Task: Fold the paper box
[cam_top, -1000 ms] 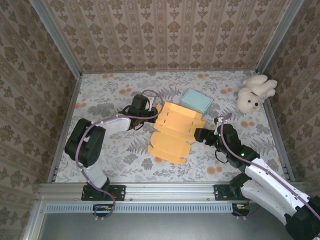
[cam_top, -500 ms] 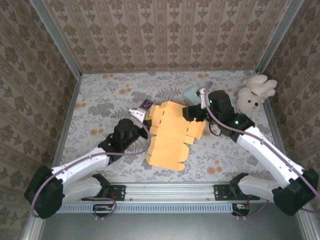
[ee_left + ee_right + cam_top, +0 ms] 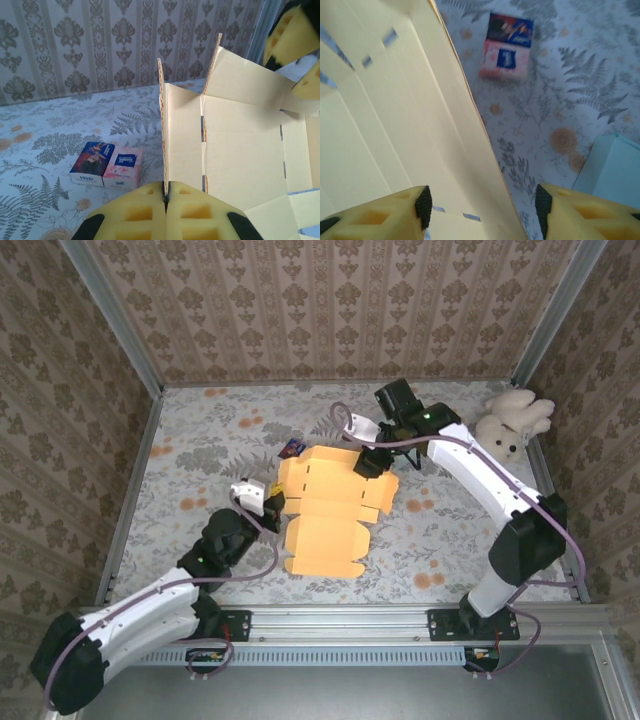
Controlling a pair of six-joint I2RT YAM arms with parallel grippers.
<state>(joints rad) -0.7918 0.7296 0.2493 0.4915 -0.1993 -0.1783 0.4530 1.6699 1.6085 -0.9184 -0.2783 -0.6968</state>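
The orange paper box [image 3: 330,510] lies opened out in the middle of the table, with some flaps raised. My left gripper [image 3: 273,502] is at its left side, shut on the thin edge of an upright flap [image 3: 163,145]; its fingertips [image 3: 150,210] pinch that edge. My right gripper [image 3: 371,461] is at the box's far right corner. In the right wrist view it [image 3: 480,207] stands open astride a raised box wall [image 3: 445,115], whose edge runs between the pads without touching either.
A small pink and blue tissue pack [image 3: 291,449] lies just beyond the box's far left corner [image 3: 107,164]. A teal box [image 3: 615,172] sits right of the right gripper. A white plush toy [image 3: 510,425] rests at the far right. Patterned walls enclose the table.
The left arm has drawn back toward the near left while holding the flap, and the box shifted left. The right arm swung to the box's far right corner and its jaws have narrowed.
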